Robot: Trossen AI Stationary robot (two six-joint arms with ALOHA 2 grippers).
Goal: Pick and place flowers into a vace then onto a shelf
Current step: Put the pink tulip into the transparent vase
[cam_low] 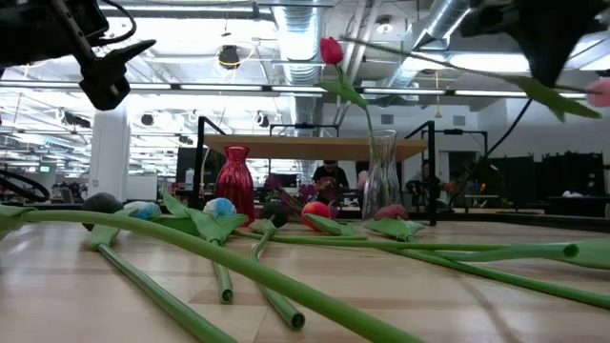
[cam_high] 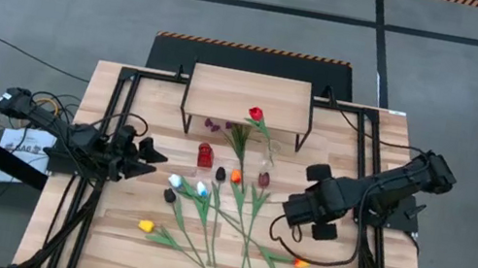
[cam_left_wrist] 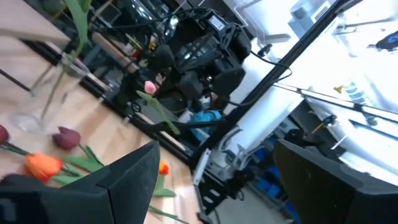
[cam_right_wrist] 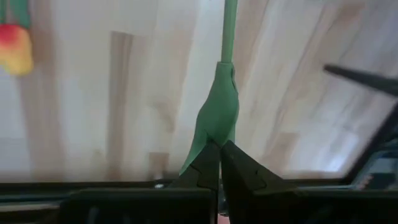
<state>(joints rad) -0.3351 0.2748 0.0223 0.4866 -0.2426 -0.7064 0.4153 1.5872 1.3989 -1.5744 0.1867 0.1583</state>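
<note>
My right gripper (cam_high: 302, 211) hangs over the table's right half, shut on a pink-headed flower (cam_left_wrist: 149, 87). A clear glass vase (cam_low: 381, 176) in front of the shelf (cam_high: 249, 96) holds a red tulip (cam_high: 255, 114). A small red vase (cam_high: 206, 155) stands to its left. Several tulips (cam_high: 205, 212) lie flat on the planks, and a purple sprig (cam_high: 213, 125) lies under the shelf. My left gripper (cam_high: 155, 154) waits open at the table's left, raised, with nothing between its fingers. My right gripper pinches the flower's green stem where a leaf joins it (cam_right_wrist: 214, 134), between its two fingertips (cam_right_wrist: 236, 165). The fingers come from above, pointing steeply down, across the stem. The flower is lifted clear of the table, its stem lying nearly level, the pink head (cam_low: 600, 92) at one end.
An orange-yellow tulip head (cam_high: 300, 262) lies on the planks near my right arm, beside a looping black cable (cam_high: 316, 258). Black frame rails (cam_high: 111, 131) run along both sides of the table. People and equipment show in the room behind.
</note>
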